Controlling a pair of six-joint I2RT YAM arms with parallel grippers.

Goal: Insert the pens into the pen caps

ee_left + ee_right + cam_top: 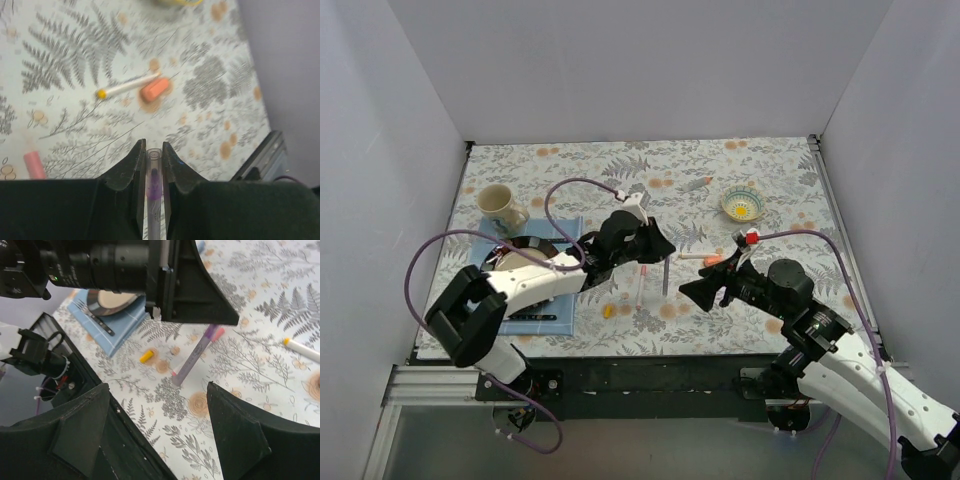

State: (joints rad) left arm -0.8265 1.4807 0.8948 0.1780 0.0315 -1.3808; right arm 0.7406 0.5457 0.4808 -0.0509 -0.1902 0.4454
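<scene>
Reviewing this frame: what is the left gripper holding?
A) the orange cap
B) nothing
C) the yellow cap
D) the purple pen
D. The left wrist view shows the left gripper shut on the purple pen, which sits clamped between its fingers. The orange cap lies loose on the table beyond.

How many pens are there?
3. The purple pen is pinched in the left gripper, the white-pink pen lies on the table near it, the yellow-tipped pen beside the orange cap. Others may be hidden.
</scene>
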